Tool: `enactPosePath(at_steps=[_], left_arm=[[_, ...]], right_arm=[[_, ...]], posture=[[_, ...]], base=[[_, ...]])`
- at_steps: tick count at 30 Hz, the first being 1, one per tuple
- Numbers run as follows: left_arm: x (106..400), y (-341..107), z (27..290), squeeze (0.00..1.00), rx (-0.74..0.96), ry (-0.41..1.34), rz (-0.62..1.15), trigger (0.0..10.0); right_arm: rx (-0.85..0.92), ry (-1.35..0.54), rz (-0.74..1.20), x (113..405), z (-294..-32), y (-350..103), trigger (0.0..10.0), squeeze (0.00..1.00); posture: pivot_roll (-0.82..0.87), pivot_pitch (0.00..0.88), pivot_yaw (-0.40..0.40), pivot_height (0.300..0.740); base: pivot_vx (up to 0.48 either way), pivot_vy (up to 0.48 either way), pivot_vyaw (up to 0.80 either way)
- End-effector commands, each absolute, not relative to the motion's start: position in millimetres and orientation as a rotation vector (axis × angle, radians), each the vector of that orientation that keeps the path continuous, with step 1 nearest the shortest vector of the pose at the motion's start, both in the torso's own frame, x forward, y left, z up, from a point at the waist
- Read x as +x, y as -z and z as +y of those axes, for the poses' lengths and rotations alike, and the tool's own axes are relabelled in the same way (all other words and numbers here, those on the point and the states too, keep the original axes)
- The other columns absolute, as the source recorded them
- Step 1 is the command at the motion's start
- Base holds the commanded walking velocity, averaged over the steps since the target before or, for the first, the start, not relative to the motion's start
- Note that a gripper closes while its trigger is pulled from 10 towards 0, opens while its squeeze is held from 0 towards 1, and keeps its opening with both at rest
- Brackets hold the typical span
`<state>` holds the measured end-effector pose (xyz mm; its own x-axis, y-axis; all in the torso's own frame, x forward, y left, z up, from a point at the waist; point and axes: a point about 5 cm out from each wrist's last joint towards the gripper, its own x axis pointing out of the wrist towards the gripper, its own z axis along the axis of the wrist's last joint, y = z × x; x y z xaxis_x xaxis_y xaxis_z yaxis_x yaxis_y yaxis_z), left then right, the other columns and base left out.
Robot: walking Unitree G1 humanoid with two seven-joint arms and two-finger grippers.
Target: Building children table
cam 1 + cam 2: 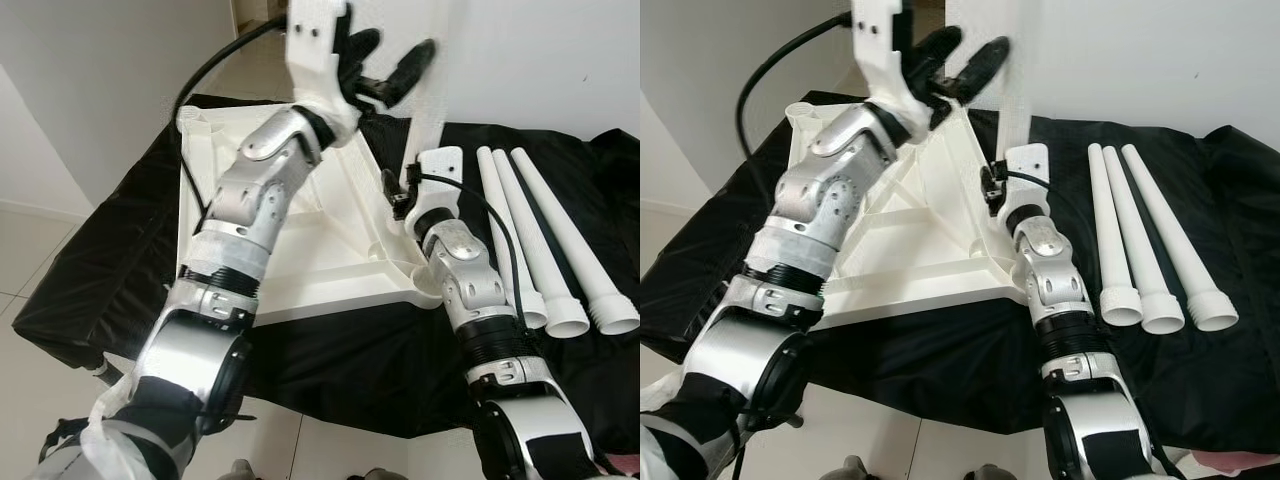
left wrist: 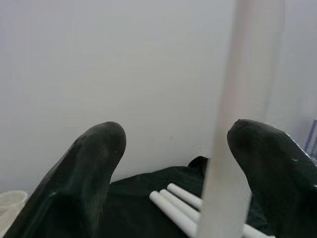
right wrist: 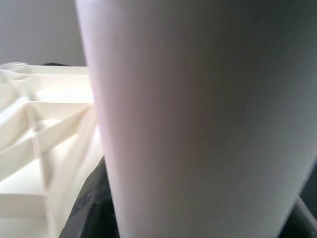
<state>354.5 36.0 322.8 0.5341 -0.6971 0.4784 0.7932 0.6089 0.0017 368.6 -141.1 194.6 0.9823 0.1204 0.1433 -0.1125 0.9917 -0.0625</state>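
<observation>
My left tool (image 1: 385,62) raised at 12 o'clock, fingers spread wide. My right tool (image 1: 400,195) low, forearm straight ahead, fingers hidden.

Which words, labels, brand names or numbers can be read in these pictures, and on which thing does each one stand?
None: no view shows any readable text.
The upturned white tabletop: plain ribbed plastic, no label.
The three loose white legs on the black cloth: no marks.
The upright leg between the open left claw and the right claw: plain, and blurred in the wrist views.
</observation>
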Motion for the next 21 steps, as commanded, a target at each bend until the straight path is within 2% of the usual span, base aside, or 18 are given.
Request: enactPosePath(at_steps=[1, 8, 12, 17, 21], left_arm=[[347, -324, 38, 0.00, -0.212, 1.019, -0.482, 10.0], [351, -310, 55, 0.00, -0.215, 0.929, -0.445, 10.0], [354, -293, 74, 0.00, -0.124, 0.848, -0.412, 10.0], [352, -282, 83, 0.00, -0.065, 0.812, -0.391, 10.0], [345, -252, 94, 0.00, 0.051, 0.780, -0.337, 10.0]], right_arm=[[0.018, -0.087, -0.178, 366, -145, -199, 10.0, 0.00], [0.128, -0.044, -0.204, 360, -155, -199, 10.0, 0.00], [0.181, -0.053, -0.212, 355, -160, -197, 10.0, 0.00], [0.179, -0.054, -0.223, 350, -163, -194, 10.0, 0.00], [0.191, -0.048, -0.216, 339, -167, -187, 10.0, 0.00]], posture=[[-0.07, 0.000, -0.005, 0.740], [-0.07, 0.000, -0.014, 0.740], [-0.07, 0.000, -0.014, 0.740], [-0.07, 0.000, -0.012, 0.740], [-0.07, 0.000, -0.012, 0.740]], base=[[0.000, 0.000, 0.00], [0.000, 0.000, 0.00], [0.000, 0.000, 0.00], [0.000, 0.000, 0.00], [0.000, 0.000, 0.00]])
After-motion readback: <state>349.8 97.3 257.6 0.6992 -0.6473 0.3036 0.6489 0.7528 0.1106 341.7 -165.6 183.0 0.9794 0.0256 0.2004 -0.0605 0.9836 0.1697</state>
